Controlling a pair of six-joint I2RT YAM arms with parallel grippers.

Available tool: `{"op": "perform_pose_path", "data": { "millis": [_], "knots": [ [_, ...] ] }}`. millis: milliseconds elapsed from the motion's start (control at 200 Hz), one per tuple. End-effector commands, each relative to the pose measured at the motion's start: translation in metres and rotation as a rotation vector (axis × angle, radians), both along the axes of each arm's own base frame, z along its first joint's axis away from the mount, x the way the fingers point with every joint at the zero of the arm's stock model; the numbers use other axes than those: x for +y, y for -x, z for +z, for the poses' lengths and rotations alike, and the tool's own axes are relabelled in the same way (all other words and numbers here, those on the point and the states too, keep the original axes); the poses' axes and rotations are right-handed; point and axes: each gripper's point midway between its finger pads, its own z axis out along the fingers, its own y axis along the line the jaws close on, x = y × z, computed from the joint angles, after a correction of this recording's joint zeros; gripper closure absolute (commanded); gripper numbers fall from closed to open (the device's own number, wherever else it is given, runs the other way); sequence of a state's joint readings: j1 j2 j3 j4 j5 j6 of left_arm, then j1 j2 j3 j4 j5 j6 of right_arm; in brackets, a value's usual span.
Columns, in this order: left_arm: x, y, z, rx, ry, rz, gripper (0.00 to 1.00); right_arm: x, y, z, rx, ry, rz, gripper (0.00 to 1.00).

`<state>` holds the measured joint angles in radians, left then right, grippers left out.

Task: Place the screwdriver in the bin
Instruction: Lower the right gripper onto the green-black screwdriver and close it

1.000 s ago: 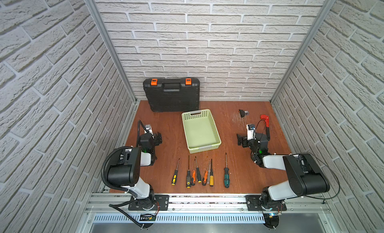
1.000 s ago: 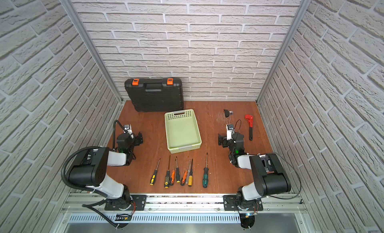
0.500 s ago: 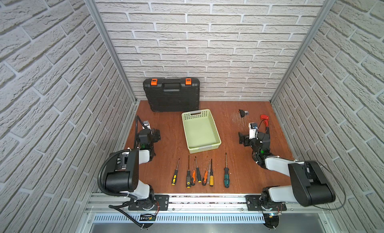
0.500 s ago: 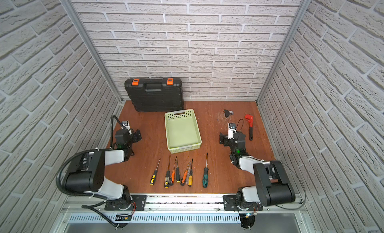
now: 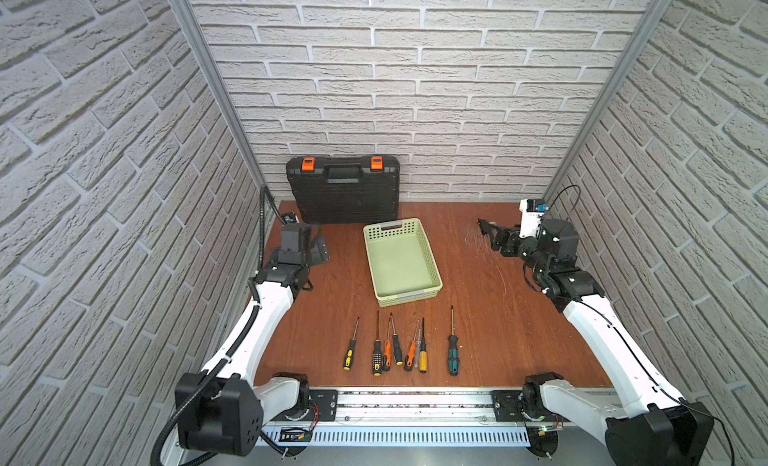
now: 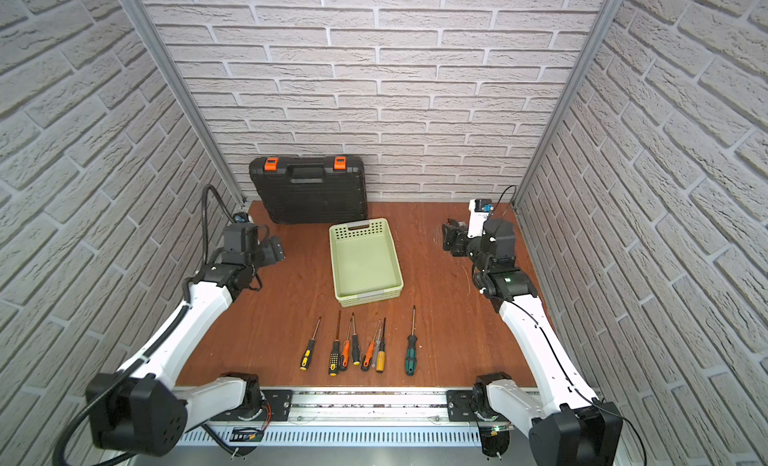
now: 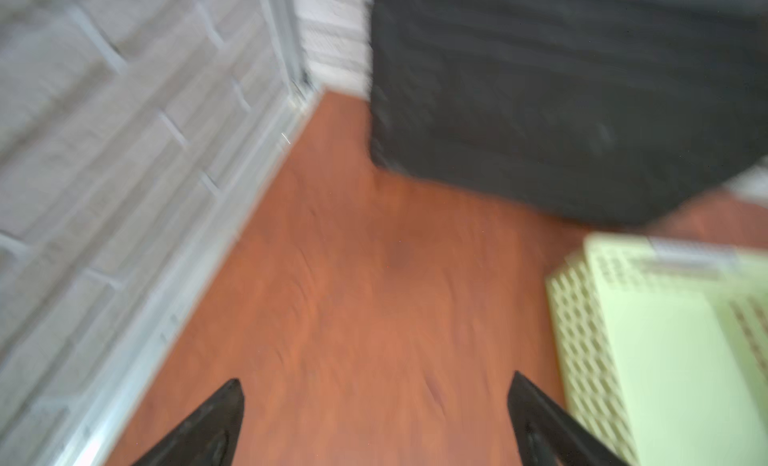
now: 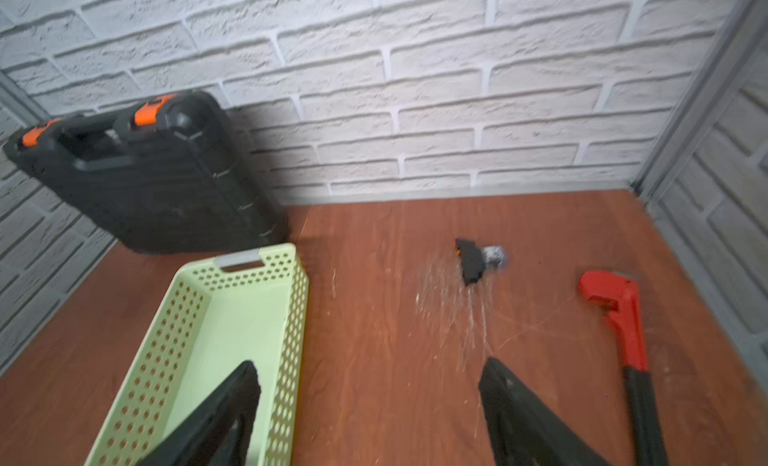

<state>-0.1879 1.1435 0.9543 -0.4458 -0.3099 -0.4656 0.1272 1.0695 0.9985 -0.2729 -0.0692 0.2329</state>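
lying flat near the front edge of the brown wooden tabletop (image 5: 490,326), eight slim steel-shafted screwdrivers (image 5: 423,355) form a row, handles toward the robot, just in front of the pale green perforated plastic bin (image 5: 409,296), which has nothing in it. which one the task means i cannot tell; the green-and-black-handled screwdriver (image 5: 453,355) lies apart from the rest on the right arm's side, while the middle ones nearly touch.

the left gripper (image 7: 376,378) hangs spread wide and empty over bare table near the black plastic tool case with orange latches (image 5: 345,193). the right gripper (image 8: 370,361) is parted too, gripping nothing, up at the far right of the table and well apart from the row.

a screwdriver like these should be light and rigid, not fragile. the thin bare shaft is likely slippery and would pivot between the jaws; the thick moulded handle is the place to pinch, across its width at mid-length, where most of the weight sits. being round, it may roll if nudged, so both jaws should come down together. the lone green one leaves room for a jaw on each side.
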Motion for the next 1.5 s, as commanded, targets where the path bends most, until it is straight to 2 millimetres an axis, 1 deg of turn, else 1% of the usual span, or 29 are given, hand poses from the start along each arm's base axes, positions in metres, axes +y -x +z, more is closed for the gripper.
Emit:
{"op": "perform_pose_path", "data": {
  "millis": [0,10,15,75,95,110,170,175,180,190,195,245,285,340,405,450,510,580,685,770,880,960,1015,1075,1205,1345,1500],
  "knots": [
    [-0.021,0.063,-0.038,0.232,0.035,-0.004,0.02,0.039,0.057,-0.058,0.326,0.043,0.100,0.18],
    [-0.023,0.064,-0.039,0.237,0.037,-0.004,0.02,0.041,0.059,-0.059,0.332,0.046,0.103,0.18],
    [-0.023,0.065,-0.039,0.238,0.037,-0.004,0.02,0.044,0.064,-0.062,0.349,0.053,0.110,0.18],
    [-0.028,0.076,-0.046,0.263,0.040,-0.001,0.02,0.057,0.087,-0.078,0.446,0.053,0.137,0.19],
    [-0.029,0.079,-0.048,0.271,0.040,0.003,0.02,0.062,0.099,-0.086,0.492,0.050,0.147,0.21],
    [-0.030,0.081,-0.050,0.277,0.041,0.005,0.02,0.064,0.104,-0.088,0.508,0.050,0.151,0.22],
    [-0.033,0.087,-0.054,0.288,0.041,0.000,0.02,0.076,0.133,-0.104,0.599,0.061,0.163,0.27],
    [-0.033,0.087,-0.054,0.287,0.041,0.000,0.02,0.076,0.133,-0.104,0.599,0.061,0.163,0.27],
    [-0.033,0.088,-0.054,0.289,0.040,0.000,0.02,0.076,0.138,-0.107,0.613,0.070,0.162,0.27],
    [-0.033,0.088,-0.055,0.289,0.039,0.000,0.02,0.076,0.140,-0.108,0.619,0.074,0.159,0.28],
    [-0.034,0.089,-0.055,0.289,0.039,0.000,0.02,0.077,0.145,-0.110,0.633,0.087,0.159,0.28],
    [-0.035,0.090,-0.057,0.290,0.039,-0.004,0.02,0.075,0.164,-0.120,0.689,0.143,0.138,0.28],
    [-0.036,0.090,-0.056,0.286,0.043,-0.003,0.02,0.075,0.182,-0.131,0.751,0.176,0.125,0.28],
    [-0.038,0.087,-0.056,0.274,0.047,-0.010,0.02,0.077,0.203,-0.147,0.828,0.172,0.111,0.28],
    [-0.041,0.081,-0.054,0.256,0.042,-0.032,0.02,0.083,0.219,-0.166,0.899,0.112,0.099,0.28],
    [-0.044,0.076,-0.053,0.242,0.035,-0.056,0.02,0.089,0.226,-0.178,0.934,0.068,0.093,0.28],
    [-0.046,0.071,-0.055,0.235,0.025,-0.072,0.02,0.093,0.229,-0.192,0.962,0.040,0.085,0.28],
    [-0.047,0.070,-0.057,0.231,0.024,-0.074,0.02,0.096,0.230,-0.203,0.985,0.041,0.077,0.28],
    [-0.048,0.069,-0.060,0.220,0.037,-0.078,0.02,0.108,0.224,-0.209,0.987,0.035,0.119,0.27],
    [-0.047,0.070,-0.060,0.217,0.036,-0.074,0.02,0.113,0.220,-0.214,0.995,0.053,0.123,0.27],
    [-0.042,0.074,-0.060,0.207,0.035,-0.058,0.02,0.121,0.216,-0.227,1.012,0.057,0.132,0.27],
    [-0.041,0.076,-0.058,0.196,0.045,-0.050,0.02,0.124,0.212,-0.234,1.010,0.054,0.124,0.29],
    [-0.040,0.077,-0.056,0.188,0.050,-0.046,0.02,0.124,0.210,-0.236,1.006,0.059,0.116,0.31],
    [-0.038,0.078,-0.054,0.177,0.052,-0.039,0.02,0.124,0.208,-0.238,1.002,0.068,0.113,0.36],
    [-0.037,0.079,-0.051,0.165,0.051,-0.036,0.02,0.121,0.211,-0.247,1.025,0.084,0.106,0.42],
    [-0.035,0.081,-0.052,0.170,0.046,-0.032,0.02,0.117,0.215,-0.257,1.043,0.098,0.097,0.43],
    [-0.035,0.082,-0.051,0.164,0.047,-0.029,0.02,0.118,0.214,-0.259,1.043,0.119,0.111,0.45]
  ]
}}
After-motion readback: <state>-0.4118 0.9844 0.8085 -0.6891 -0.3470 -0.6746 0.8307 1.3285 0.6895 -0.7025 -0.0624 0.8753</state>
